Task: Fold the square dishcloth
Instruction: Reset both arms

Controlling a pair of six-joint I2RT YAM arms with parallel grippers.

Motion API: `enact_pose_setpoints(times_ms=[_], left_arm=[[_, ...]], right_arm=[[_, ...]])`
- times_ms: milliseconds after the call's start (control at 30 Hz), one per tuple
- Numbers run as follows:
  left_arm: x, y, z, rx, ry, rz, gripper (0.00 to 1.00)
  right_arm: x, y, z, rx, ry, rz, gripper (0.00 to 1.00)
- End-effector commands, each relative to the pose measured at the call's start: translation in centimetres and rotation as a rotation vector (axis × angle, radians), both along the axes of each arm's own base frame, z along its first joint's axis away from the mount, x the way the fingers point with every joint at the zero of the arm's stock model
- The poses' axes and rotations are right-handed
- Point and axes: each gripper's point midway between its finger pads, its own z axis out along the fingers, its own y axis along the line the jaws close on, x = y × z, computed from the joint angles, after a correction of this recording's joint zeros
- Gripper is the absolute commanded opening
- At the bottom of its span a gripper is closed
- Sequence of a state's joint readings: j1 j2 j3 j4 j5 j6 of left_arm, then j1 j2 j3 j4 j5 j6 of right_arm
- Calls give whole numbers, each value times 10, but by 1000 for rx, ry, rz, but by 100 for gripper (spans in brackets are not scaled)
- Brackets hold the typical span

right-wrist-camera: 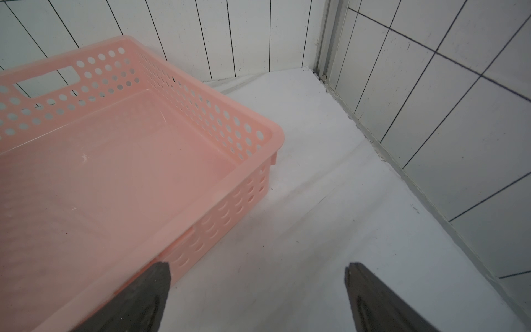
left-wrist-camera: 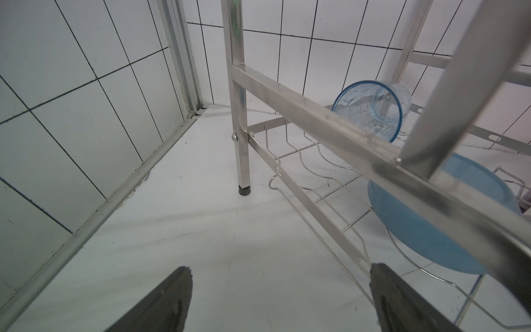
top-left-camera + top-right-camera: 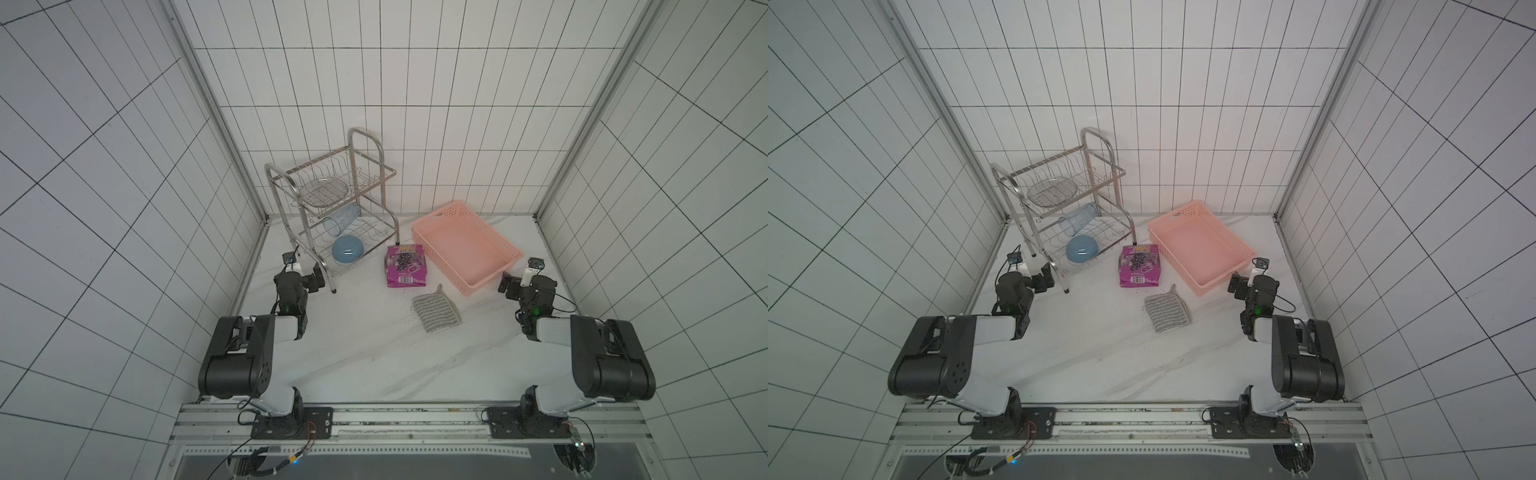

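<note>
Mounting rail [image 3: 407, 419] sits nearest me along the bottom edge in both top views, with two arm bases on it. Surface is a white marbled tabletop [image 3: 374, 365] with dark specks near centre; white tiled walls on three sides. Square dishcloth [image 3: 436, 312] lies flat right of centre, just below the magenta snack packet [image 3: 405, 266] and lower left of the pink basket [image 3: 494, 277], well apart from the left gripper [image 3: 316, 277] and right gripper [image 3: 508, 284].

Count:
- one cloth
- one packet
- one basket
- one two-tier rack [image 3: 332, 166]
- one clear plate [image 3: 325, 191]
- one blue tumbler [image 3: 340, 224] on its side
- one blue bowl [image 3: 348, 250]
- two arms

Left wrist view: fingers [image 2: 172, 301] spread wide with nothing between them, rack leg and lower tier ahead.

Right wrist view: fingers [image 1: 373, 301] spread wide and empty, one over the basket's near side.
</note>
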State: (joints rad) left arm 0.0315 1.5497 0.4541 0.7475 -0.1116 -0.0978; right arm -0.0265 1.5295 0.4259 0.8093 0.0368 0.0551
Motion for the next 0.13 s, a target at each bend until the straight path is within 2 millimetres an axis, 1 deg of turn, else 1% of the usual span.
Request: enact_pose_setpoints(times_ms=[0, 100], left_arm=[[1, -2, -2, -15, 4, -18, 98], [1, -1, -2, -13, 1, -17, 98]], right_arm=[[0, -1, -1, -7, 6, 5, 99], [0, -1, -1, -7, 5, 4, 99]])
